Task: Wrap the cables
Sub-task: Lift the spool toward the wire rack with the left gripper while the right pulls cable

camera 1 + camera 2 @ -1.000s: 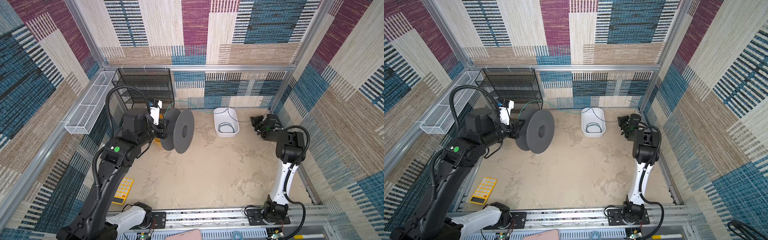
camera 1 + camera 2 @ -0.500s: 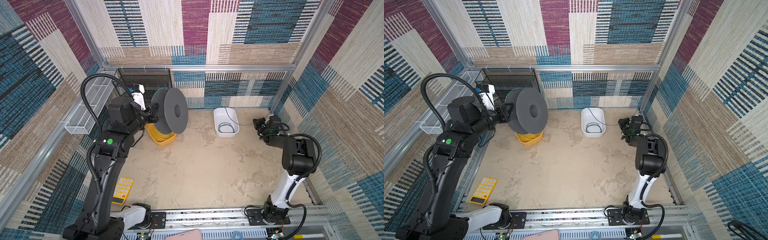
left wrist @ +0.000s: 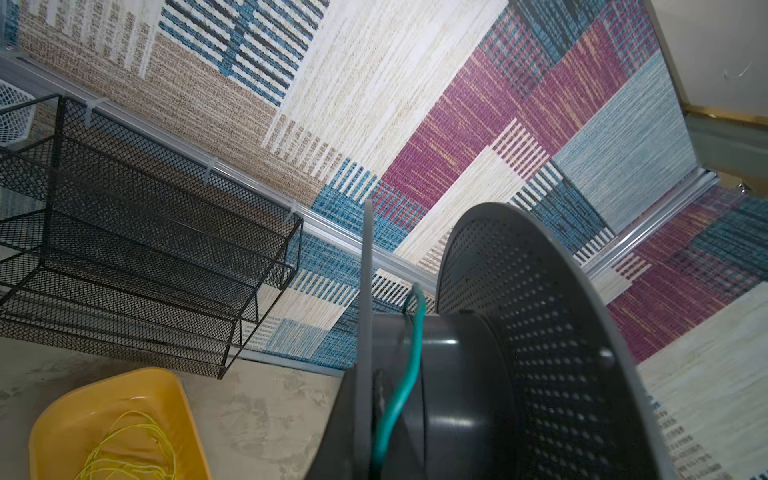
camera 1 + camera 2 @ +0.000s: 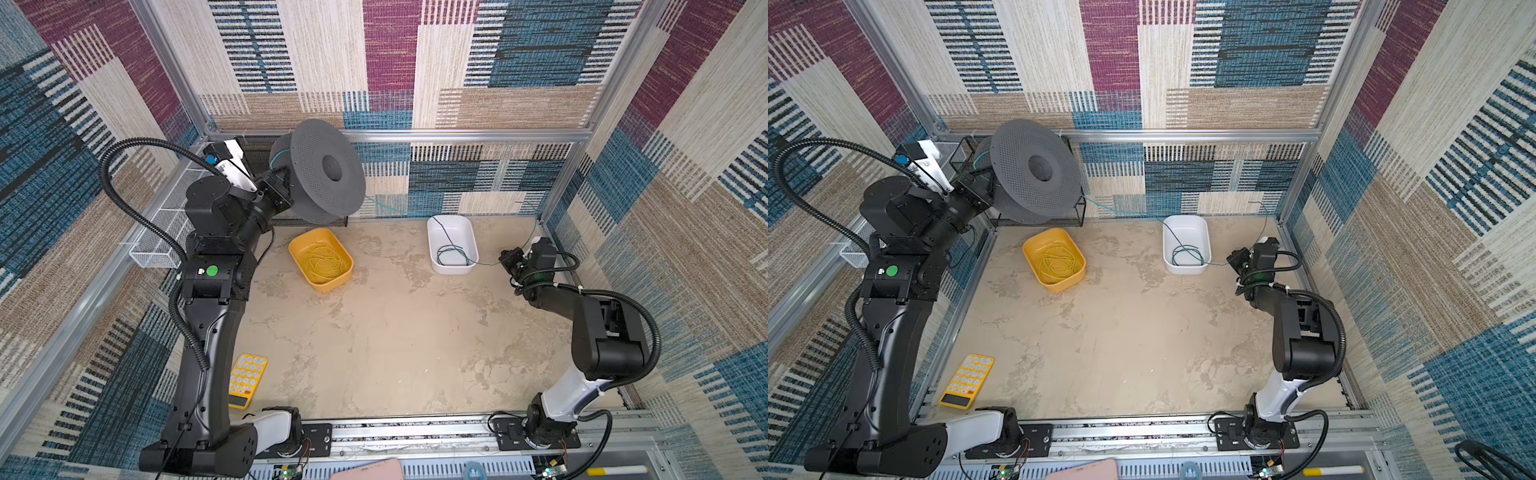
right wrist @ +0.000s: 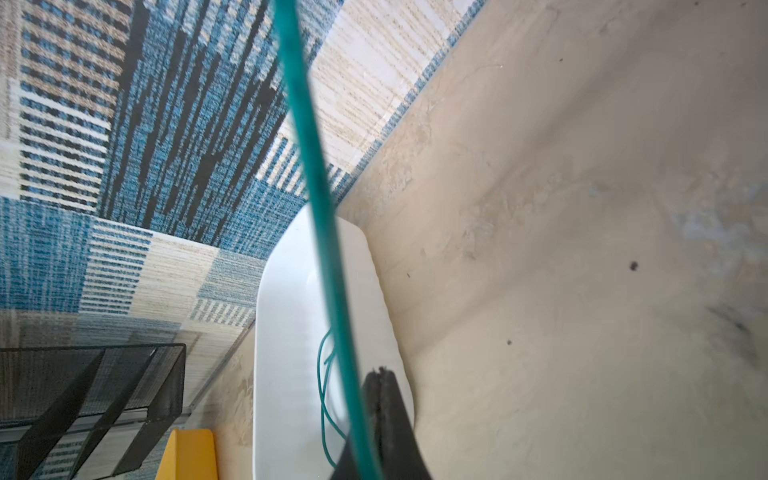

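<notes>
At 10 o'clock over the counter [image 4: 374, 332], your left pincer [image 4: 285, 181] is clamped tight on the rear flange of the spool [image 4: 328, 174] and holds it in the air, tilted. The left wrist view shows the cable [image 3: 400, 395] crossing the hub as a single strand, so I judge the winding barely begun.

From the spool's lower edge the cable runs toward 3 o'clock along the foot of the back wall. It drops into the white bin [image 4: 430, 232] at 1 o'clock, where its slack lies in a few loose loops. It leaves over the bin's right side and goes straight to your right pincer [image 4: 505, 262] at 2 o'clock, just beside the bin. That pincer is fully closed and the strand appears nipped in it, with a thin tail rising beyond it along the wall.

So the cable's long axis runs from 10 to 2, spool to right pincer, with the slack between them. The right arm is much the nearer to that slack. Turning the spool should draw cable from the bin if the right pincer guides the line.
</notes>
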`<state>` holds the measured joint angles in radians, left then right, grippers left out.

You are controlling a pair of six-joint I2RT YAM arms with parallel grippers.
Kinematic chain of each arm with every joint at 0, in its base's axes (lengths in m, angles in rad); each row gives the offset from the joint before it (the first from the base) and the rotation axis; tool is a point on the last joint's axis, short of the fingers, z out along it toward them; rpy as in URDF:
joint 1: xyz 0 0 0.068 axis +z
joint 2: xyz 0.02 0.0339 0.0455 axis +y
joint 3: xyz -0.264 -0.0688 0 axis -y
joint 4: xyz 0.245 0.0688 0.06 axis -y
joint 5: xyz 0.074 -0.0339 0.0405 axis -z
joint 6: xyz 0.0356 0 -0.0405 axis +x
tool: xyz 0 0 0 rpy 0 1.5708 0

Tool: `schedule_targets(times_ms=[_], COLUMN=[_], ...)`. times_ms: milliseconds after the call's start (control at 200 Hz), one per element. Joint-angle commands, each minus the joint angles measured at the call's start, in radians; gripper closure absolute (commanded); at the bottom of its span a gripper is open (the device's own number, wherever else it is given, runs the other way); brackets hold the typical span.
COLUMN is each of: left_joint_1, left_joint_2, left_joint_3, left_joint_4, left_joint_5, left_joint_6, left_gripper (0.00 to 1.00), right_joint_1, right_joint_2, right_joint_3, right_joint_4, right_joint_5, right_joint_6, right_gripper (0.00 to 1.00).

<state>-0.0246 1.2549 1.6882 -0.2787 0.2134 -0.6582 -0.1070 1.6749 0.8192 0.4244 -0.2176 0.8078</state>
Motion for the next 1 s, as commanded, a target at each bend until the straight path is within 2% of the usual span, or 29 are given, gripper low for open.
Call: schedule_targets(times_ms=[0,190,290,541,706,906,997], left_joint_1=[0.039,0.096,0.103,0.1,0.055,-0.095,-0.151], left_joint_2=[0.0,0.02,0.025,0.023,0.042,0.087,0.128], left_joint_3=[-0.041,-0.099,-0.105,-0.13,-0.083,-0.031,0.001], left_joint_4=[0.264,0.432,0.443,0.43,0.353,0.321,0.328], left_joint_5=[-0.007,-0.02,-0.059,-0.244,-0.392,-0.656,-0.728], left_joint_6=[-0.15,-0.244,-0.249,-0.204,-0.074,0.179,0.297], left_gripper=[1.0,1.0,1.0,1.0,1.0,1.0,1.0], right_joint_1=[0.02,0.027,0.038,0.161,0.262,0.351,0.387], right_joint_2=[-0.053,-0.177,-0.224,-0.43,-0.569,-0.663,-0.676], right_joint_3=[-0.067,-0.204,-0.239,-0.237,-0.198,-0.111,-0.074], right_joint_4=[0.065,0.171,0.208,0.045,-0.076,-0.158,-0.171], right_joint_5=[-0.045,-0.16,-0.217,-0.17,-0.123,-0.114,-0.13], right_joint_6=[-0.005,0.124,0.202,0.115,0.053,0.008,0.0], right_gripper=[1.0,1.0,1.0,1.0,1.0,1.0,1.0])
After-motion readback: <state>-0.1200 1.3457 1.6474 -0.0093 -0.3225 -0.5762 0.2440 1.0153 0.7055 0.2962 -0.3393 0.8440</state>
